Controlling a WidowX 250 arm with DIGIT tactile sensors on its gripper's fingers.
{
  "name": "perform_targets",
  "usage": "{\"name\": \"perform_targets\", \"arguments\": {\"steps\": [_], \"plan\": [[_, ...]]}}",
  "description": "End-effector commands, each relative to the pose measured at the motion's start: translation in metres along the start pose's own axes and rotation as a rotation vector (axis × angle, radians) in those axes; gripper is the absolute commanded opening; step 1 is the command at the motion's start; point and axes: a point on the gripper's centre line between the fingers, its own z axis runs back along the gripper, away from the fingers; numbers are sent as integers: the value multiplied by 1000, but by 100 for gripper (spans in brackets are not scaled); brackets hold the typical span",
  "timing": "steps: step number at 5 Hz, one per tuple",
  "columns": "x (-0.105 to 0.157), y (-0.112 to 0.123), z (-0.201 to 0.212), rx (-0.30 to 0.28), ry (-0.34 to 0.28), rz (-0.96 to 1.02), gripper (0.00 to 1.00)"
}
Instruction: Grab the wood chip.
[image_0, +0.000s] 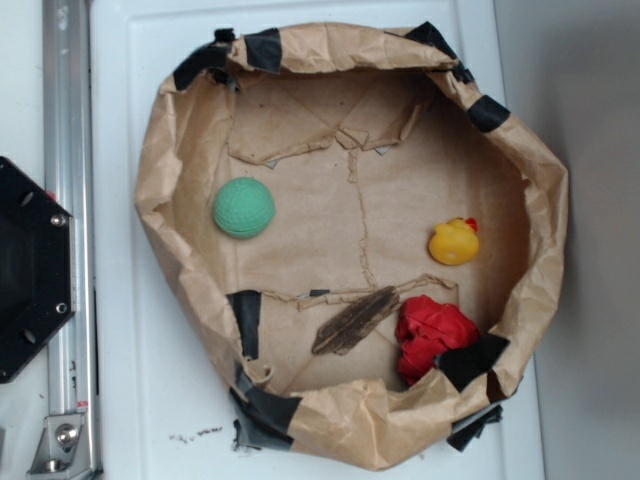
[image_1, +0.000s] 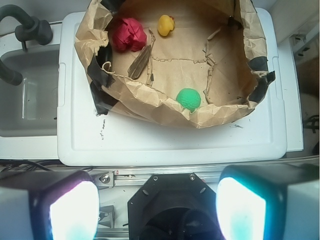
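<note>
Approaching | fingers (image_1: 157, 210) spread, empty, well short of paper basin (image_1: 165, 107) | wood chip (image_1: 140, 62) untouched beside red wad (image_1: 128, 35) | next: reach over rim, descend onto chip

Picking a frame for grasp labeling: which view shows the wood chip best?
Exterior. The wood chip is seen from overhead, larger, with its full outline and streaky grain visible, lying beside the red wad. In the wrist view the wood chip is smaller and farther off, seen at a slant next to the wad, so its jagged ends are harder to make out.
</note>
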Motion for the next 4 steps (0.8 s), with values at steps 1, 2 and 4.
{"name": "perform_targets", "arguments": {"steps": [1,2,4], "plan": [[0,0,0,0,0,0,100],[38,1,-24,-63,23,164,100],[104,21,-73,-89,39,301,100]]}}
